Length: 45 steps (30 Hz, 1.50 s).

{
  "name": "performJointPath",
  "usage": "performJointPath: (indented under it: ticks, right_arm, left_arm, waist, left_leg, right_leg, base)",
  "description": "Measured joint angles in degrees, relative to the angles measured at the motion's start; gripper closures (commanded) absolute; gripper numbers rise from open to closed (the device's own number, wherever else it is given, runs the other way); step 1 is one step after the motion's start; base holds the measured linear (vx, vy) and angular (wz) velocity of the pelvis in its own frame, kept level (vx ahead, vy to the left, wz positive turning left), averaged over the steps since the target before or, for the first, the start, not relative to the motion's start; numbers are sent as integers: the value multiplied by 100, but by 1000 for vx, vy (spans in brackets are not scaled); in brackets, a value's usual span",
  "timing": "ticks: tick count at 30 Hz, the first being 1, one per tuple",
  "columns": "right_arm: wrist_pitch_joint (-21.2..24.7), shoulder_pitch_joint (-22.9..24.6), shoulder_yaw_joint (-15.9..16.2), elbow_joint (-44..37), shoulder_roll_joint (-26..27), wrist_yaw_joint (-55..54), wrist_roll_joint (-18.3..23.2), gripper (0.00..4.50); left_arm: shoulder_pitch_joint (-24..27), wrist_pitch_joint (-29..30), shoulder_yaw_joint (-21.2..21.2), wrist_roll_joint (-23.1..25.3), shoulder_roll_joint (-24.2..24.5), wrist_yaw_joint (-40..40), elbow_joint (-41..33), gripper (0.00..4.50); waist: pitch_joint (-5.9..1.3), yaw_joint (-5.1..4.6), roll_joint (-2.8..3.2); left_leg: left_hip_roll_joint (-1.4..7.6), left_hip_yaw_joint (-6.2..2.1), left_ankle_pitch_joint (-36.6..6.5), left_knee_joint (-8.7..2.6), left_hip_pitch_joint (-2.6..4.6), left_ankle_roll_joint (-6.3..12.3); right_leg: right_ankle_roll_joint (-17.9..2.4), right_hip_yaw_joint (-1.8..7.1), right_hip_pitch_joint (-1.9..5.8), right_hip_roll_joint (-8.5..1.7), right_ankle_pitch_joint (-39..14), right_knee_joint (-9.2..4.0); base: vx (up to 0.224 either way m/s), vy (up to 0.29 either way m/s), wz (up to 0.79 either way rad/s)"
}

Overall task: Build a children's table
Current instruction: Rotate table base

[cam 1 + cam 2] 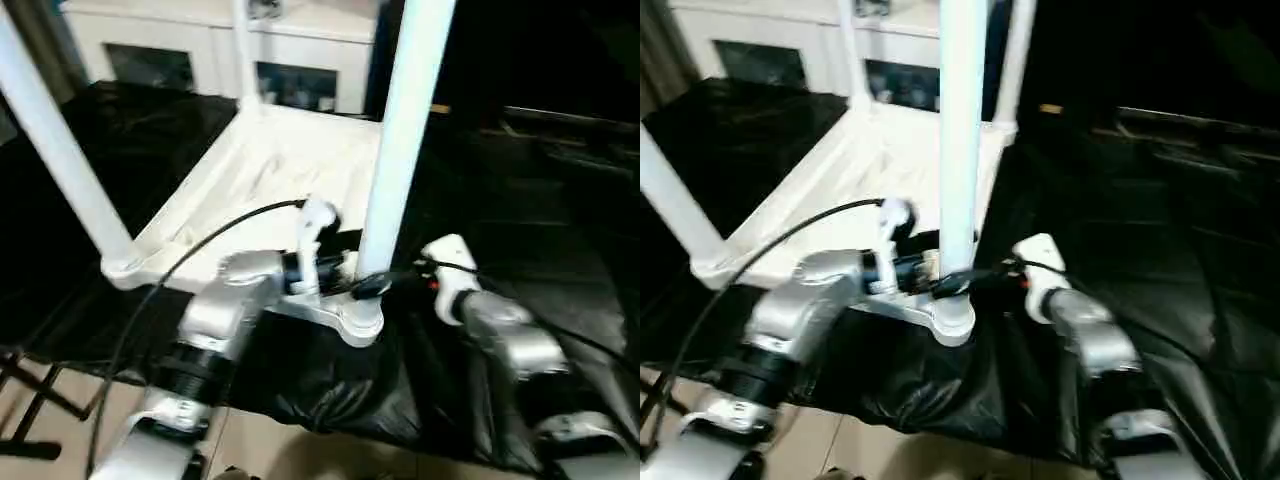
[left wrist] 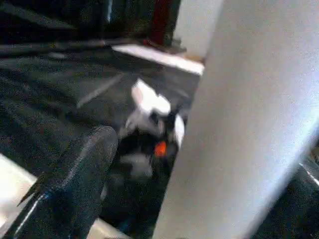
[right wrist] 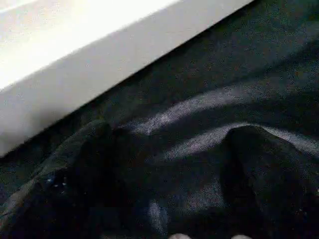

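The children's table lies upside down on the black cover, its white tabletop (image 1: 270, 160) ribbed side up. Four white legs stand in its corner sockets: one at the near left (image 1: 60, 150), one at the back (image 1: 243, 50) left, one at the back right, one at the near right (image 1: 400, 150). My left gripper (image 1: 345, 272) is open at the base of the near-right leg (image 2: 249, 119), just above its socket (image 1: 355, 322). One black finger (image 2: 75, 189) stands apart from that leg. My right gripper (image 3: 169, 164) is open low over the black cloth, right of the same leg, beside the tabletop's white edge (image 3: 75, 74).
A white cabinet (image 1: 200, 50) with glass doors stands behind the black-covered work table (image 1: 560, 230). The cloth hangs over the near table edge (image 1: 330, 390). A black cable (image 1: 170, 270) loops over my left forearm. Black stand legs (image 1: 30, 400) rest on the floor at lower left.
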Motion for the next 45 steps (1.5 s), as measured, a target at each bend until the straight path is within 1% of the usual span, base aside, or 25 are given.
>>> performJointPath:
  ticks: [1,3,4,6,7,8,10,12,13,14,16,17,18,19,22,23,24,26,29,30,34,36,39,43,45]
  right_arm:
    - [5,69,1,-98,-112,177,31,8]
    - [16,284,49,-389,-384,607,67,0]
    - [18,382,97,-565,-542,834,81,0]
    - [27,474,133,-800,-770,1178,112,0]
    - [28,573,189,-1026,-938,1407,119,0]
    - [30,599,224,-1157,-1024,1554,123,0]
    - [89,721,310,-1544,-1282,1989,219,0]
    - [274,856,348,-1932,-1554,2389,367,0]
    - [333,881,351,-2044,-1649,2536,418,0]
    - [422,899,350,-2163,-1729,2650,483,0]
    - [566,914,343,-2412,-1876,2844,580,0]
    - [687,962,345,-2558,-1965,2955,648,0]
    - [792,1014,347,-2696,-2036,3054,714,0]
    - [923,1045,347,-2853,-2098,3153,779,0]
    - [1161,1095,349,-3095,-2203,3258,837,0]
    - [1196,1103,350,-3142,-2223,3288,867,0]
    - [1292,1118,350,-3253,-2262,3337,935,0]
    - [1418,1132,352,-3382,-2311,3392,999,0]
    - [1565,1253,352,-3578,-2367,3410,1028,0]
    - [1612,1292,353,-3587,-2369,3415,1034,0]
    - [1753,1362,353,-3731,-2412,3415,1047,0]
    - [1812,1375,352,-3811,-2432,3410,1073,0]
    - [1863,1461,349,-3873,-2465,3386,1120,0]
    - [1929,1512,350,-3968,-2466,3369,1146,0]
    - [1942,1511,350,-3991,-2466,3355,1154,0]
  left_arm:
    - [-2,-84,-94,105,186,-161,147,1]
    - [-31,-309,-269,375,488,-375,482,38]
    - [-72,-425,-339,510,613,-426,692,38]
    - [-174,-636,-388,749,812,-471,1042,41]
    - [-291,-821,-455,894,839,-485,1238,41]
    - [-358,-936,-471,980,897,-494,1338,68]
    - [-602,-1259,-574,1172,989,-544,1665,82]
    - [-801,-1494,-613,1286,1027,-557,1969,81]
    - [-870,-1579,-622,1328,1031,-553,2108,112]
    - [-932,-1677,-630,1365,1022,-550,2243,124]
    - [-1018,-1815,-661,1399,983,-559,2424,123]
    - [-1111,-1897,-675,1432,919,-626,2594,138]
    - [-1181,-1968,-699,1473,871,-701,2727,138]
    - [-1242,-2037,-713,1494,835,-820,2878,168]
    - [-1386,-2182,-724,1508,743,-1075,3214,171]
    - [-1405,-2207,-726,1518,729,-1115,3277,189]
    - [-1447,-2289,-761,1548,702,-1202,3419,189]
    - [-1502,-2306,-796,1558,648,-1364,3555,215]
    - [-1633,-2461,-822,1690,540,-1357,3856,228]
    - [-1675,-2534,-827,1759,527,-1307,3954,251]
    - [-1838,-2665,-831,1891,459,-1214,4261,268]
    - [-1888,-2681,-832,1937,419,-1230,4354,295]
    - [-1979,-2675,-832,1956,400,-1296,4515,306]
    - [-2042,-2636,-827,2047,403,-1384,4673,344]
    - [-2090,-2621,-826,2084,404,-1431,4741,348]
  waist:
    - [2,18,2]
    - [5,84,7]
    - [8,114,12]
    - [9,144,12]
    - [9,169,12]
    - [9,194,12]
    - [9,258,13]
    - [8,294,16]
    - [8,305,16]
    - [8,313,17]
    - [8,348,17]
    - [8,365,21]
    - [6,376,27]
    - [5,411,32]
    - [3,432,42]
    - [2,434,45]
    - [1,434,53]
    - [1,441,57]
    - [-1,441,82]
    - [-1,441,90]
    - [-1,444,129]
    - [-4,438,145]
    - [-4,440,154]
    - [-4,436,170]
    - [-5,433,172]
  left_leg:
    - [0,0,0,-5,-2,0]
    - [0,1,0,-10,-3,0]
    - [0,2,0,-10,-4,0]
    - [0,2,1,-8,-4,-1]
    - [0,2,1,-6,-4,-1]
    - [0,3,1,-6,-1,0]
    - [0,4,1,-3,0,0]
    - [0,5,1,-1,-1,0]
    - [0,5,1,-1,-2,0]
    - [-1,6,1,0,-2,0]
    - [0,5,1,0,-1,0]
    - [0,5,1,0,-2,0]
    - [0,5,1,0,-2,1]
    - [0,5,1,-1,-1,1]
    - [1,4,1,1,-1,0]
    - [1,5,1,1,-1,0]
    - [1,5,1,1,-1,0]
    - [1,4,1,2,-1,0]
    - [0,3,1,3,-1,0]
    - [0,3,1,3,-1,1]
    - [0,2,1,4,-1,0]
    - [0,3,1,4,0,1]
    - [0,1,1,3,0,1]
    - [0,1,1,4,-1,1]
    - [0,2,1,3,0,1]
  right_leg:
    - [0,0,-4,0,0,0]
    - [1,-1,-5,1,-1,-2]
    - [1,0,-6,1,-1,-3]
    - [1,0,-6,1,-1,-2]
    - [1,0,-5,0,-1,-3]
    - [2,2,-2,0,-1,-2]
    - [2,3,0,-2,-1,-2]
    - [2,4,2,-3,-1,-2]
    - [2,4,2,-4,-1,-2]
    - [2,4,2,-4,-1,-2]
    - [1,3,3,-4,-1,-1]
    - [1,2,2,-4,-1,-2]
    - [1,2,2,-4,-1,-2]
    - [1,3,3,-4,-1,-2]
    - [1,0,2,-4,0,0]
    - [1,0,2,-4,0,0]
    - [1,1,2,-5,0,0]
    - [0,0,3,-5,0,0]
    - [0,-1,6,-5,0,-2]
    - [0,-1,6,-6,0,-2]
    - [0,-2,6,-6,0,-1]
    - [0,-2,7,-6,0,-2]
    - [0,-4,7,-6,0,-1]
    - [0,-4,6,-7,0,-1]
    - [0,-4,7,-7,0,-2]
  base:
    - [0,0,0]
    - [0,0,0]
    - [0,0,0]
    - [0,0,0]
    - [0,0,0]
    - [0,0,0]
    - [0,0,0]
    - [0,0,0]
    - [0,0,0]
    - [0,0,0]
    - [0,0,0]
    - [0,0,0]
    - [0,0,0]
    - [0,0,0]
    - [0,0,0]
    - [0,0,0]
    - [0,0,0]
    - [0,0,0]
    - [0,0,0]
    - [0,0,0]
    - [0,0,0]
    - [0,0,0]
    - [0,0,0]
    - [0,0,0]
    - [0,0,0]
